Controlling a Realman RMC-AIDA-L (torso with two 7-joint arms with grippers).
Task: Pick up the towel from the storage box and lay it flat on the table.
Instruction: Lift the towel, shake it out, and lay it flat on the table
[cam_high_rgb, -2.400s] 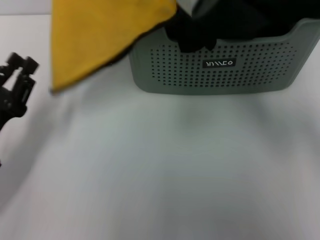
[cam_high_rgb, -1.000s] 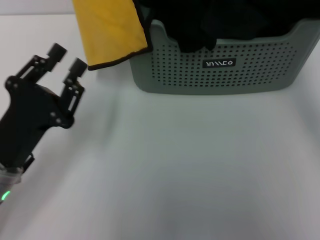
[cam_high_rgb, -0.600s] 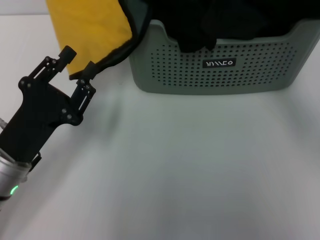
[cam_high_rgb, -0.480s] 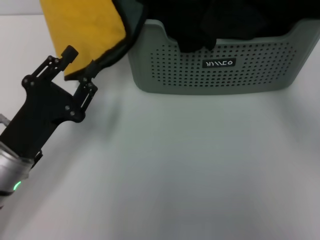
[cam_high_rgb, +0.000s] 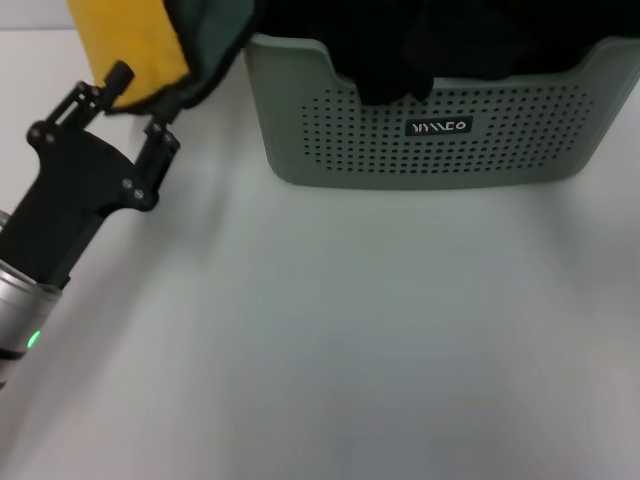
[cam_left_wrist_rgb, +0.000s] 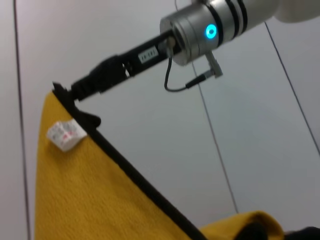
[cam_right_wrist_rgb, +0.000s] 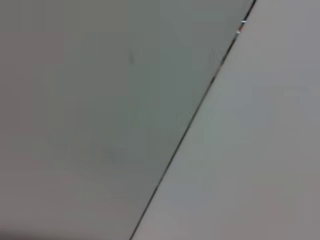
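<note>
Risk at this moment centred on the hanging corner of the towel, which dangled at the far left of the scene, just left of the storage box and above the table. The left gripper had its two fingers spread apart on either side of the towel's lowest edge, one finger against the yellow face and the other beside the dark grey-green fold, with nothing clamped yet. In the left wrist view, the right gripper pinched the towel's upper corner next to the small white tag, so the cloth hung from that single hold.

A slip looked most likely at the left gripper: the bottom edge was folded over, showing both colours, so a closing grip might have caught only the black edging or missed altogether as the cloth hung loose. A grab on the doubled layer would probably have left the towel twisted when spread, not flat. The pinch at the top sat very near the corner, so a hard sideways pull could have dragged it free. Black cloths heaped in the box lay close to the towel and might have been snagged.
</note>
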